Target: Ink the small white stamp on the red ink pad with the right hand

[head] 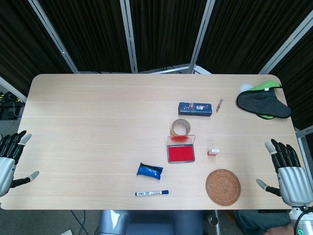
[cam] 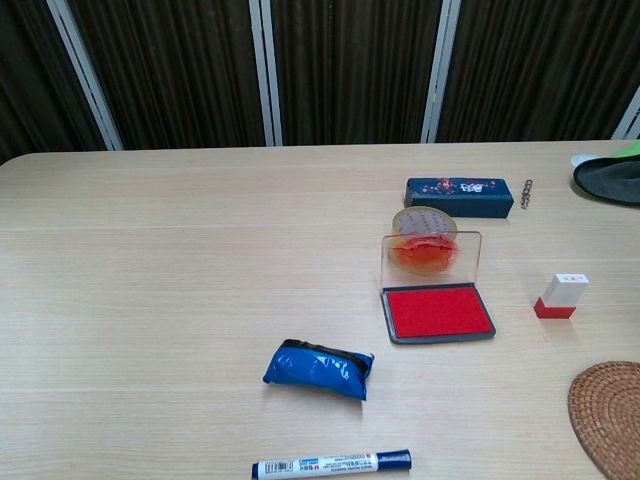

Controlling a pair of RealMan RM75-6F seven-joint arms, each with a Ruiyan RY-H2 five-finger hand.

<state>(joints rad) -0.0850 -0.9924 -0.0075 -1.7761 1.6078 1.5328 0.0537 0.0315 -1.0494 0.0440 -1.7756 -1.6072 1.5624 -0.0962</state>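
Since nothing had yet been picked up, the head view showed both arms parked at the near corners of the pale wooden table (head: 98, 122), presumably to leave the work area free: the left hand (head: 11, 156) and the right hand (head: 287, 169) each rested with fingers spread and held nothing. One small white stamp with a red base (head: 213, 152) stood upright just right of the one red ink pad (head: 180, 152), apart from it and nearer the right hand, which I judged suited the task. The pad's clear lid (head: 181, 140) stood raised, so the red surface lay exposed and ready. Behind it sat one roll of brown tape (head: 181, 127), then one dark blue rectangular case (head: 194, 108) with one small metal chain (head: 219, 105) beside it. One round woven coaster (head: 223, 186) lay near the front edge, one blue crinkled pouch (head: 149, 171) and one white marker with a blue cap (head: 152, 193) to the left, and one black and green cloth item (head: 263, 102) at the far right. In the chest view neither hand appeared; the stamp (cam: 562, 295) stood clear of the pad (cam: 437, 311), its lid (cam: 430, 260) upright, with the pouch (cam: 318, 369), the marker (cam: 331, 464) and the coaster (cam: 608, 415) in front.
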